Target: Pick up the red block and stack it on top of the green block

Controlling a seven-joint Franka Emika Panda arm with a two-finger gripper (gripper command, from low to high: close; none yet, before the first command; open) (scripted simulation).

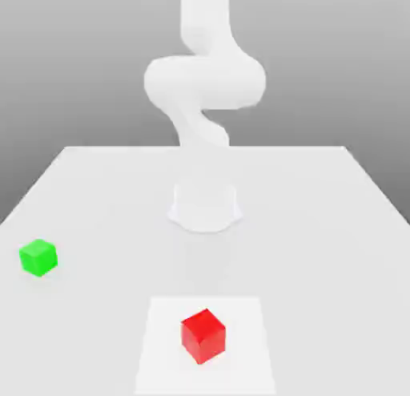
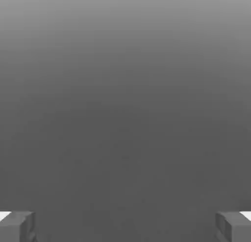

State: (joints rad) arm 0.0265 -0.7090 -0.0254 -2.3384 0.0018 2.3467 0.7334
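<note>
**Stacking job: basically nothing done yet**

So here's where it stands. The big flat pale grey surface [image 1: 336, 226] has the white jointed robot arm [image 1: 204, 78] rising from its round base in the middle, folded up on itself and nowhere near either cube as far as I can judge. Nearer the camera there's a lighter square patch [image 1: 248, 362] on the surface, and the small red cube-shaped block [image 1: 202, 336] sits on it, turned a bit so a corner faces us. The small green cube-shaped block [image 1: 38, 256] is off at the exterior view's left, well apart from the red one, resting flat with nothing on top.

From the hand view, the pincer [image 2: 125, 226] is spread wide, its two dark grey fingertips [image 2: 17, 226] at opposite edges with nothing between them, just plain grey background. It's gripping nothing.

My read: zero steps finished. The whole thing is left: get over the red block, come down, grab it, lift, carry it across to the green block, set it on top, let go.
</note>
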